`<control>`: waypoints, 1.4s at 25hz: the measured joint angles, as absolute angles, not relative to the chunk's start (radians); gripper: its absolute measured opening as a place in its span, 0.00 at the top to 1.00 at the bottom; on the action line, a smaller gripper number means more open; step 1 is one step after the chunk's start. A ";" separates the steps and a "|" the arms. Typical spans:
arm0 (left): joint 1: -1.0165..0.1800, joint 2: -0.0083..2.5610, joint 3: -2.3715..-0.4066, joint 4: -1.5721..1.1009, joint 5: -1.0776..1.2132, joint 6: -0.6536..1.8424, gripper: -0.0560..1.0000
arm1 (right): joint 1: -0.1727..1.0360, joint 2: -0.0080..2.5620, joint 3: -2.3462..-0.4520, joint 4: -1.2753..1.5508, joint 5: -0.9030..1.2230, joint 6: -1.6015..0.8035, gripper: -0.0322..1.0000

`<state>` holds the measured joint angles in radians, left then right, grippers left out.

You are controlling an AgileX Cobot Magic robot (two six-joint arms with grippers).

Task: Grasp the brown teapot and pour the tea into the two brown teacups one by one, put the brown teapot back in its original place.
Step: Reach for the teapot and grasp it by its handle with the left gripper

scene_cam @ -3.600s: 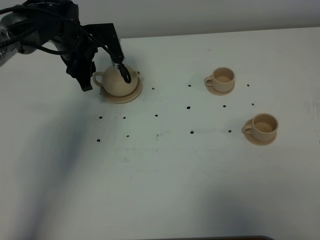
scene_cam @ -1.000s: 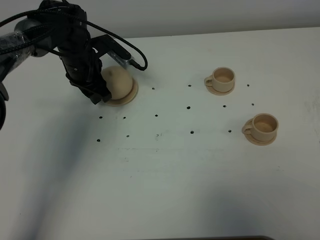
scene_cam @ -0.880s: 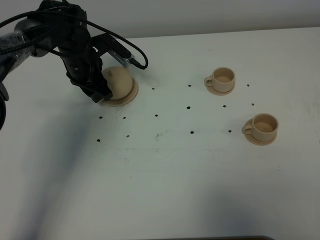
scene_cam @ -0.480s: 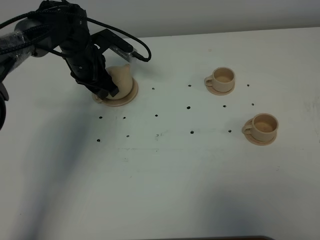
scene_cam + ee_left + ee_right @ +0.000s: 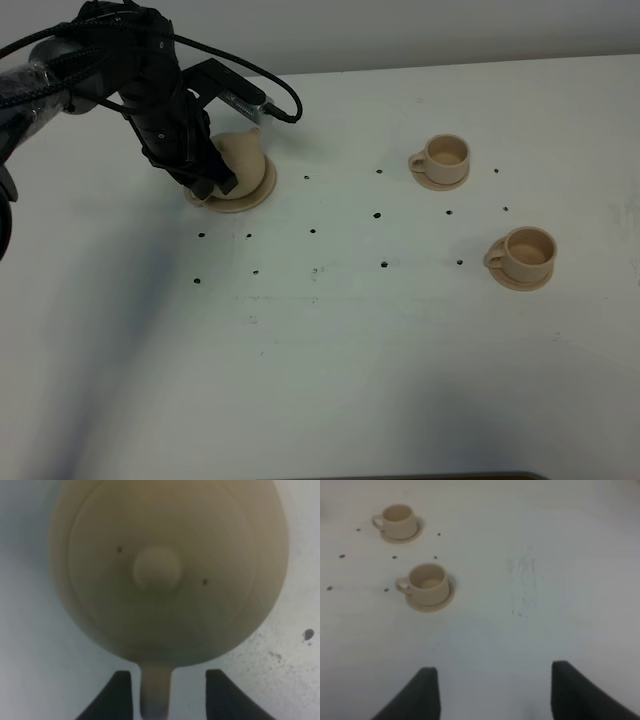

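The left gripper [image 5: 169,677] has slid in on the teapot [image 5: 165,575], so the pot's handle [image 5: 156,692] now sits between its spread jaws, not yet pinched. The grasp looks ready to close. The teapot rests on its saucer [image 5: 265,187], just ahead of the gripper, and the arm bends steeply down over it.
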<state>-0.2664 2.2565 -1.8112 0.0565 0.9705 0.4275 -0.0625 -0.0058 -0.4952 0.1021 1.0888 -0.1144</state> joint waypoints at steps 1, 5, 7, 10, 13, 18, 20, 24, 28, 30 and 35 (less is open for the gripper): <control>-0.266 2.256 -1.811 0.062 0.970 0.428 0.61 | -0.062 -0.006 -0.495 0.102 1.089 -0.114 0.51; -0.266 2.256 -1.811 0.075 0.964 0.428 0.65 | -0.062 -0.006 -0.495 0.102 1.089 -0.114 0.51; -0.266 2.256 -1.811 0.075 0.952 0.428 0.67 | -0.062 -0.006 -0.495 0.102 1.089 -0.114 0.51; -0.266 2.256 -1.811 0.075 0.950 0.428 0.69 | -0.062 -0.006 -0.495 0.102 1.089 -0.114 0.51; -0.266 2.256 -1.811 0.075 0.950 0.428 0.70 | -0.062 -0.006 -0.495 0.102 1.089 -0.114 0.51; -0.266 2.256 -1.811 0.075 0.950 0.428 0.71 | -0.062 -0.006 -0.495 0.102 1.089 -0.114 0.51; -0.266 2.256 -1.811 0.075 0.950 0.428 0.71 | -0.062 -0.006 -0.495 0.102 1.089 -0.114 0.51; -0.266 2.260 -1.811 0.073 0.950 0.428 0.72 | -0.062 -0.006 -0.495 0.102 1.089 -0.114 0.51; -0.266 2.264 -1.811 0.071 0.950 0.430 0.72 | -0.062 -0.006 -0.495 0.102 1.089 -0.114 0.51; -0.266 2.266 -1.811 0.071 0.950 0.432 0.72 | -0.062 -0.006 -0.495 0.102 1.089 -0.114 0.51; -0.266 2.267 -1.811 0.070 0.950 0.442 0.76 | -0.062 -0.006 -0.495 0.102 1.089 -0.114 0.51</control>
